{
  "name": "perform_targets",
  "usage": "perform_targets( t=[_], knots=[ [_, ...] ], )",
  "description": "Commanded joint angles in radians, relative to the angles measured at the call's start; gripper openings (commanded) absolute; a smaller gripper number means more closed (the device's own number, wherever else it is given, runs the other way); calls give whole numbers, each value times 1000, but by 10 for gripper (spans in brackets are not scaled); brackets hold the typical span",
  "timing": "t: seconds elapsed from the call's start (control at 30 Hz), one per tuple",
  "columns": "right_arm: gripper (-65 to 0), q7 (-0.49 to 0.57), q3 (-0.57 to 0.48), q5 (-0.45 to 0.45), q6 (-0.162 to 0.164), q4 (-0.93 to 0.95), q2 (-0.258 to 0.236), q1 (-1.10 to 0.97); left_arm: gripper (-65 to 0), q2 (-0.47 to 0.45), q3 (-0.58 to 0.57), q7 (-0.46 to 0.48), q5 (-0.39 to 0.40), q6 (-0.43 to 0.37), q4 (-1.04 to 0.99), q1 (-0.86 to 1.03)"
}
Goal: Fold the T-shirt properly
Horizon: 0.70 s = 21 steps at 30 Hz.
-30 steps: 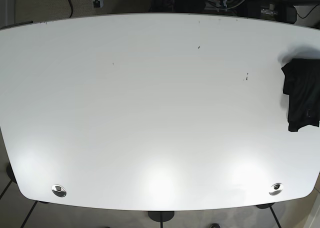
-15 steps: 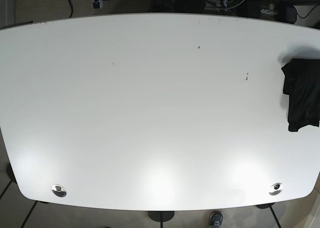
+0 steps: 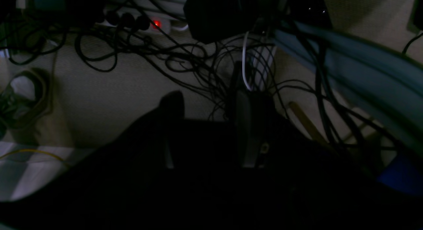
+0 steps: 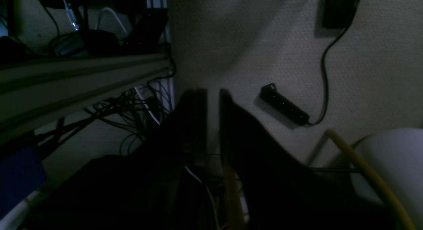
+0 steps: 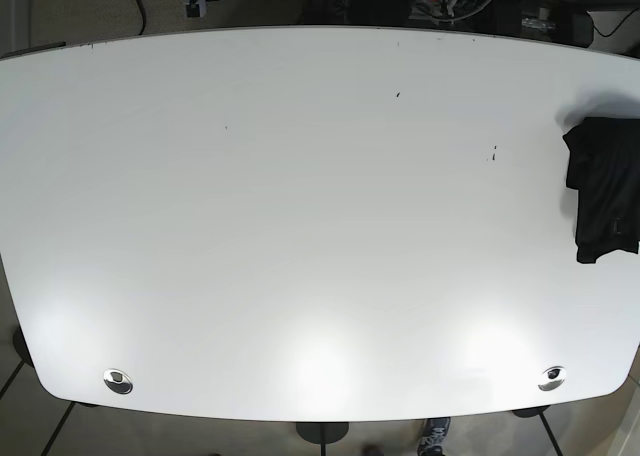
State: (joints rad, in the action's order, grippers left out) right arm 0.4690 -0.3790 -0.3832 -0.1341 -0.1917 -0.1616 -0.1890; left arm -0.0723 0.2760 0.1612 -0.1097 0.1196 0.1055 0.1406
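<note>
The black T-shirt (image 5: 605, 191) lies bunched at the right edge of the white table (image 5: 300, 226), partly cut off by the frame. Parts of both arms show at the top edge of the base view. In the left wrist view my left gripper (image 3: 208, 114) hangs over carpet and cables, its two dark fingers (image 3: 172, 104) apart with floor showing between them and nothing held. In the right wrist view my right gripper (image 4: 213, 97) is also over the floor. Its fingers (image 4: 196, 101) stand parallel with only a thin slit between them, and it holds nothing.
Tangled cables (image 3: 185, 58) and a power strip with a red light (image 3: 155, 24) lie on the floor below the left gripper. A black power strip (image 4: 284, 104) and a yellow hose (image 4: 370, 173) lie near the right gripper. A shoe (image 5: 432, 436) shows below the table's front edge.
The T-shirt and the table have not changed. A shoe at the bottom edge has come further into view.
</note>
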Motion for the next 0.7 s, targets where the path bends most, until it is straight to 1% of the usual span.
perform_targets(
  t=[0.03, 0.4, 0.7],
  knots=[
    [-591, 16, 1, -6, 0, -4, -10, -6, -412, -2, -1, 4, 3, -3, 2, 4],
    [-590, 10, 3, -8, -6, 3, -5, 4, -414, -2, 1, 10, 0, -4, -5, -1],
    [-590, 13, 2, -11, 2, -1, -5, 6, -415, -1, 2, 11, 1, -3, 1, -8]
  ],
)
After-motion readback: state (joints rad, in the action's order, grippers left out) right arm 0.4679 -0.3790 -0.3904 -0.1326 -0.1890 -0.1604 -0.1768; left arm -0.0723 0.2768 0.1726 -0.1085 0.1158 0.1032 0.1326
